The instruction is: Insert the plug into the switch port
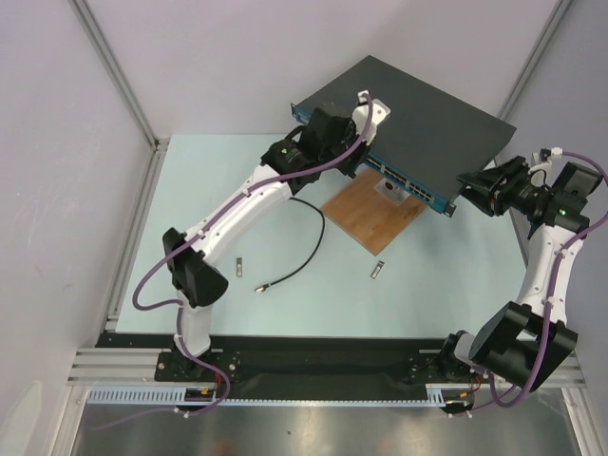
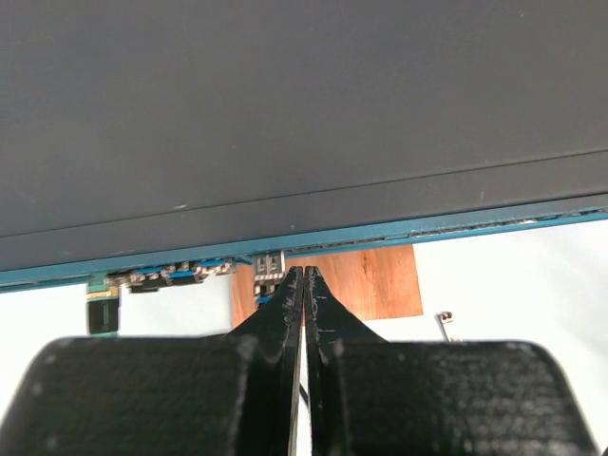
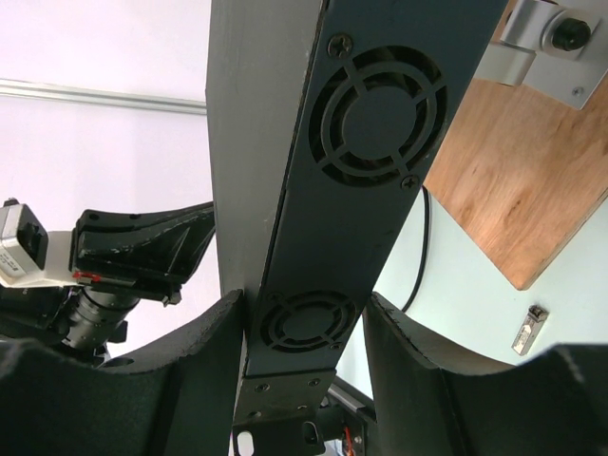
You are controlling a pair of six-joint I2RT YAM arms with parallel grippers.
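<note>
The switch (image 1: 408, 104) is held up over the back of the table with its matt black top up and its blue port face (image 1: 404, 180) toward me. My left gripper (image 2: 304, 275) is shut, fingertips against that face from above. Just left of the tips a small pale plug (image 2: 269, 266) sits at a port. A thin black cable (image 1: 309, 237) runs from under the left arm to a loose end (image 1: 258, 285). My right gripper (image 3: 304, 304) straddles the switch's right end (image 3: 313, 323), which carries fan grilles, and is closed on it.
A brown wooden board (image 1: 370, 214) with a metal fitting (image 1: 389, 193) lies under the switch's front edge. Two small metal pieces (image 1: 240, 267) (image 1: 377, 271) lie on the pale table. Aluminium frame posts (image 1: 114, 66) and walls close in the left and right sides.
</note>
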